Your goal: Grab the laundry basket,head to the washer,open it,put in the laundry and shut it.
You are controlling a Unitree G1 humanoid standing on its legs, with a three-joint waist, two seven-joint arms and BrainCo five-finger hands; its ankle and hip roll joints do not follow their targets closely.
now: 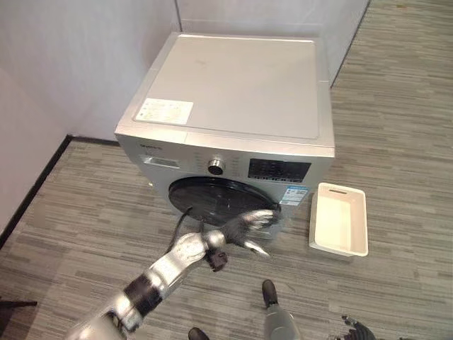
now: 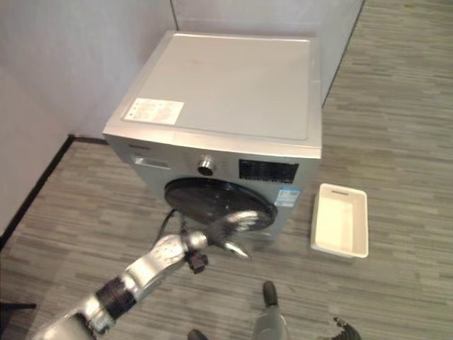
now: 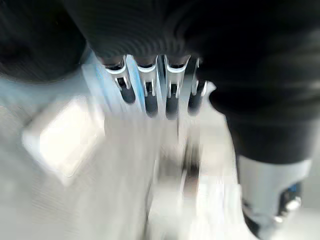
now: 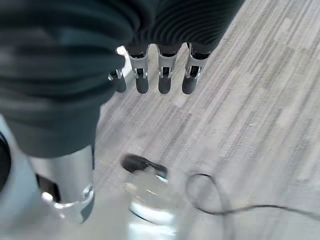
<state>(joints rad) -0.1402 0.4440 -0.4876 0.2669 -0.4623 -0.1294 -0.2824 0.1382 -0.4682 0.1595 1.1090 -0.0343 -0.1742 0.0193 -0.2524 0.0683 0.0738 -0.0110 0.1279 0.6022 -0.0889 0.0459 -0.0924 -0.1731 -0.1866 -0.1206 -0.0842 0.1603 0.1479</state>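
Washer [image 1: 233, 92] stands against a pale wall in a corner, silver and heavy, its dark round door [image 1: 212, 198] looking shut; the door is rigid and hinged, and is probably best pressed or pulled at its rim. Grey striped floor [image 1: 396, 106] lies flat around it. White basket [image 1: 340, 219] sits on the floor just right of the washer, light, stiff plastic, apparently empty. Left hand [image 1: 248, 227] reaches the door, fingers extended. Right hand [image 4: 150, 80] hangs relaxed, holding nothing

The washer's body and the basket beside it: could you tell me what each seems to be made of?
Washer: likely painted sheet metal, with a smooth silver-grey satin top and soft reflections. Basket: probably moulded plastic, cream and matte, with thin uniform walls and a cut-out handle slot.
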